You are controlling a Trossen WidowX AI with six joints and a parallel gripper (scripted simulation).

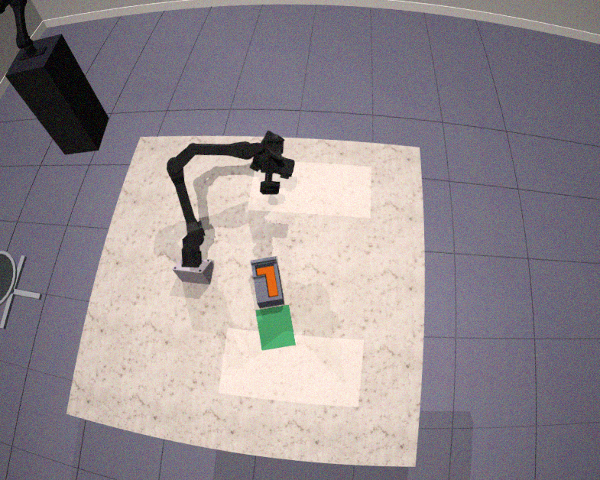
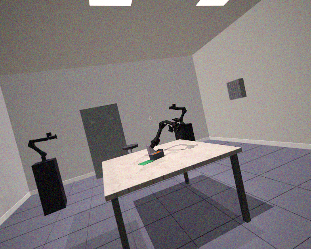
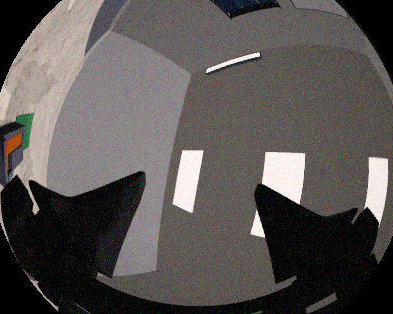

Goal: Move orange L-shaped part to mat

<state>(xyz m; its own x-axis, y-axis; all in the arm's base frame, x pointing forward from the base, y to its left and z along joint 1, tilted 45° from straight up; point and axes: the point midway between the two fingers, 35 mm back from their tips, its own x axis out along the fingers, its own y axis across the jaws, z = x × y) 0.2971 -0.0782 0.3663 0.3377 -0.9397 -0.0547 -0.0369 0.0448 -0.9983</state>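
We find the orange L-shaped part (image 1: 272,281) (image 2: 156,152) (image 3: 13,143) lying in the pocket of the grey tray (image 1: 270,304) (image 2: 157,155) (image 3: 16,165) — on the tabletop (image 1: 342,289) (image 2: 187,158) (image 3: 42,65), right beside the green mat (image 1: 276,328) (image 2: 145,162) (image 3: 26,131). We record the hand (image 1: 277,180) (image 2: 172,128) (image 3: 203,185) as open — fingers wide apart, well away from the tray.

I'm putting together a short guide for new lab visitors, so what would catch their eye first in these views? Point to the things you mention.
Probably the orange L-shaped part (image 1: 272,282) (image 2: 156,152) (image 3: 13,143), vivid in the grey tray (image 1: 270,303) (image 2: 157,156) (image 3: 18,162). Next comes the green mat (image 1: 276,328) (image 2: 145,162) (image 3: 28,120), beside the tray on the pale speckled table (image 1: 150,361) (image 2: 193,158). Then the black arm (image 1: 185,199) (image 2: 158,133), standing on that table and bent, its open claw (image 3: 203,185) away from the tray.
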